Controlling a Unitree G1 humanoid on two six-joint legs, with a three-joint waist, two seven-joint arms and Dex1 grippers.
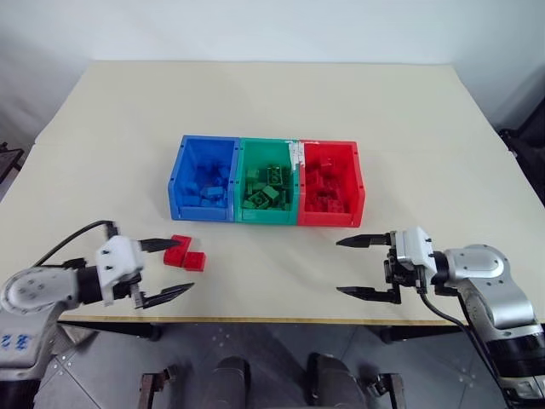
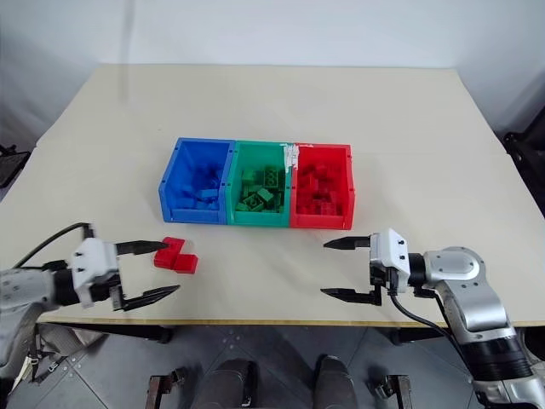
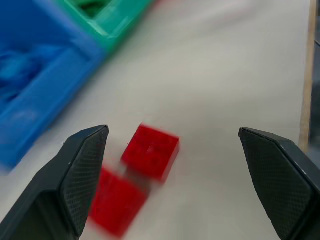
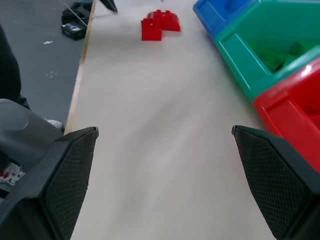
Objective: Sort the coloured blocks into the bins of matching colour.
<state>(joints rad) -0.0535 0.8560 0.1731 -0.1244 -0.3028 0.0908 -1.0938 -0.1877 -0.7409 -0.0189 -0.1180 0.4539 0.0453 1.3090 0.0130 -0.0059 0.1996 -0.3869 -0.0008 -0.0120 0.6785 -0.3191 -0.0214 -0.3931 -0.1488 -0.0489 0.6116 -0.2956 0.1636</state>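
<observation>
**Operator:** I'm looking down on the broad beige rectangular table (image 1: 281,102). Its near corners run out of my head view and its near edge hides the floor beneath. Mid-table sits the row of three joined open-topped plastic bins: the blue bin (image 1: 203,181) on the robot's left, the green bin (image 1: 267,183) in the middle, the red bin (image 1: 330,184) on the right.

**Second:** Can you count what's inside them?

**Operator:** No. Each bin holds a heap of studded bricks of its own colour, but the front walls cover the lower ones and the heaps blend together. I can't make out the pale patch on the rim between green and red.

**Second:** The arms?

**Operator:** The left gripper (image 1: 163,269) hangs over the near-left table edge, black fingers spread wide, nothing between them. The right gripper (image 1: 366,267) sits over the near-right edge, pointing toward the left one, equally wide and empty.

**Second:** Loose pieces?

**Operator:** Two small red studded plastic blocks (image 1: 185,253) lie on the table in front of the blue bin, touching each other, just beyond the left fingertips. My left wrist view smears them; one is partly behind a finger (image 3: 75,185).
</observation>
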